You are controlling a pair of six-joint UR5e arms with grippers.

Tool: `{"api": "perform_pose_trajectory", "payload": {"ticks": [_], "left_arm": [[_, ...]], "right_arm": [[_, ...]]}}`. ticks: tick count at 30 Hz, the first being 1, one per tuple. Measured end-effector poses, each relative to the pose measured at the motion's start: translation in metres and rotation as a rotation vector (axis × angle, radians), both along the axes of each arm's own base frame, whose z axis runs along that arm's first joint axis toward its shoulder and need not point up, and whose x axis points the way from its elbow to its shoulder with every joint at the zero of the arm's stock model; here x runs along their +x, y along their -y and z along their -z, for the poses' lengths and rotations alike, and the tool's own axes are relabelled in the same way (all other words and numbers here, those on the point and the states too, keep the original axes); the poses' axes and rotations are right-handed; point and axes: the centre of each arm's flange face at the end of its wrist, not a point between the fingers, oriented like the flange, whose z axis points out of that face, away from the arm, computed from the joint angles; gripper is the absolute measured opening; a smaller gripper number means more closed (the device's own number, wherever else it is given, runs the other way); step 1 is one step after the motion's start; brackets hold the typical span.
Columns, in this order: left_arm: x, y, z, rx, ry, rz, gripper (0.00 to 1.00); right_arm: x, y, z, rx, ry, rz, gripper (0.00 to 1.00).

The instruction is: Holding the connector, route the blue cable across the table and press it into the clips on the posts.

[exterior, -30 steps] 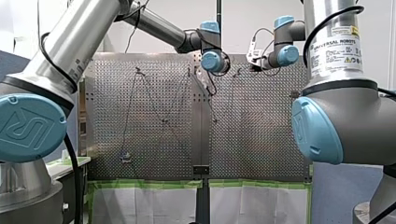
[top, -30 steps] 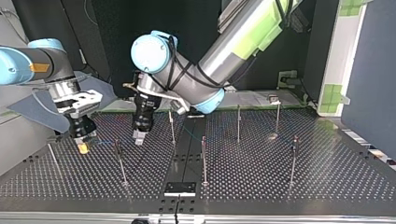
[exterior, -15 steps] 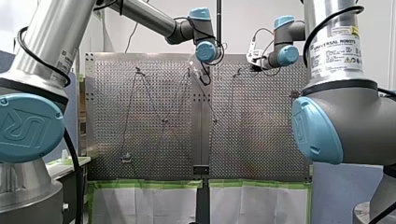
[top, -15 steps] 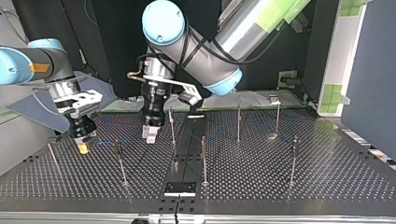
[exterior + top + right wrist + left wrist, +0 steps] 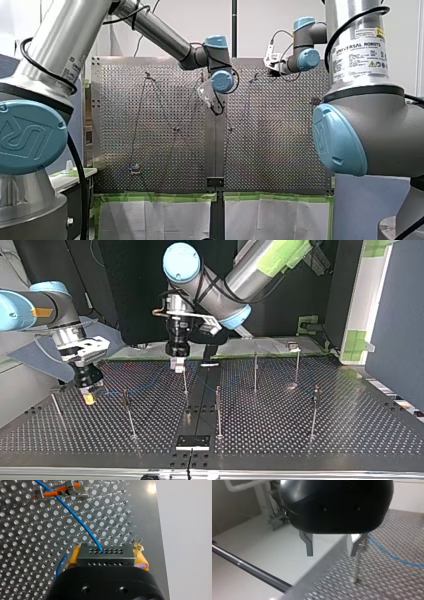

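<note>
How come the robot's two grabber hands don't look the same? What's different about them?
My left gripper is open and holds nothing; my right gripper is shut on the connector of the blue cable. My left gripper's fingers are bare metal; my right gripper's have yellow pads. Both have two fingers and a black body.
</note>
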Motion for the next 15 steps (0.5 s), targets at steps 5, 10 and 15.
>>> {"api": "perform_pose_trajectory", "payload": {"ticks": [5, 10, 15], "left_arm": [[0.000, 0.000, 0.050, 0.045, -0.038, -0.007, 0.85], [-0.005, -0.004, 0.100, 0.087, -0.073, -0.006, 0.85], [-0.013, -0.011, 0.125, 0.099, -0.083, -0.007, 0.85]], "right_arm": [[0.000, 0.000, 0.000, 0.000, 0.000, 0.000, 0.00], [0.000, 0.000, 0.000, 0.000, 0.000, 0.000, 0.00], [0.000, 0.000, 0.000, 0.000, 0.000, 0.000, 0.00]]}}
